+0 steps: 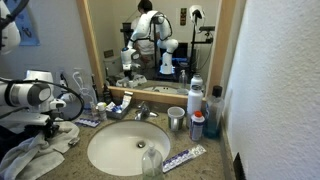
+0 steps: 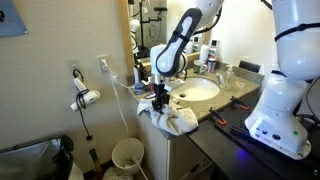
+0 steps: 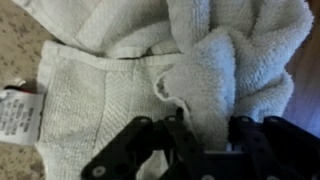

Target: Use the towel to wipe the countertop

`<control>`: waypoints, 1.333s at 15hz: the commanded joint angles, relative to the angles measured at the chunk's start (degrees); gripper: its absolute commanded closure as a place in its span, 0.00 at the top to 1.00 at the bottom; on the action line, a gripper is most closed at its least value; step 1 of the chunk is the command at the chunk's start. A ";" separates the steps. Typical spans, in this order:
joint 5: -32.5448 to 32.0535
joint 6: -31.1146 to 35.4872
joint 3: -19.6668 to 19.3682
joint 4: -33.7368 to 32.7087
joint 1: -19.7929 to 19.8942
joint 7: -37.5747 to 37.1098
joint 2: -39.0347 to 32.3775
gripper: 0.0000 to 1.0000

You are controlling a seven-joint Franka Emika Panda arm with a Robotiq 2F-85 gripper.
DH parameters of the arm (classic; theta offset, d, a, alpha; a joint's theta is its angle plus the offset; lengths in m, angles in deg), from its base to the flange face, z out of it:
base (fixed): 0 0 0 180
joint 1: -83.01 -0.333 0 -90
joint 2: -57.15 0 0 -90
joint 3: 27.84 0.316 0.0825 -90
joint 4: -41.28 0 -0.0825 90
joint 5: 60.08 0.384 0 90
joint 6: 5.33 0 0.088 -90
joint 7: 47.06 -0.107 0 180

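Towel (image 3: 110,80), white terry cloth, fills nearly the whole wrist view. It lies bunched on the speckled countertop (image 3: 18,35), which shows only on the left of that frame. A printed label (image 3: 14,115) sewn to the towel hem sits at the left edge.

Gripper (image 3: 212,128) enters from the bottom of the wrist view. Its jaws are drawn in against a raised fold of the towel, with cloth pressed between them and little gap to either side.

In an exterior view, the gripper (image 1: 52,122) sits at the left of the frame, directly above the towel (image 1: 35,152), which occupies the lower left corner. The oval sink basin (image 1: 122,148) is at lower centre, with the faucet (image 1: 141,110) behind it. A toothpaste tube (image 1: 185,157) lies on the countertop (image 1: 215,150) at lower right, and a metal cup (image 1: 177,118) stands near the bottles at right.

In an exterior view, the gripper (image 2: 160,100) points down at the counter corner at frame centre. The towel (image 2: 172,121) is heaped there, partly overhanging the edge, above a waste bin (image 2: 128,155).
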 commanded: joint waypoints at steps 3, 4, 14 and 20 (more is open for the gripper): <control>1.12 -13.93 -3.53 5.46 2.03 -0.41 7.43 0.06; 0.23 -15.65 -4.93 6.58 2.00 -1.12 8.52 0.06; -20.45 -16.13 -14.98 8.81 0.14 -14.84 9.97 0.06; -22.90 -23.51 -17.61 14.94 1.76 -20.38 14.79 0.06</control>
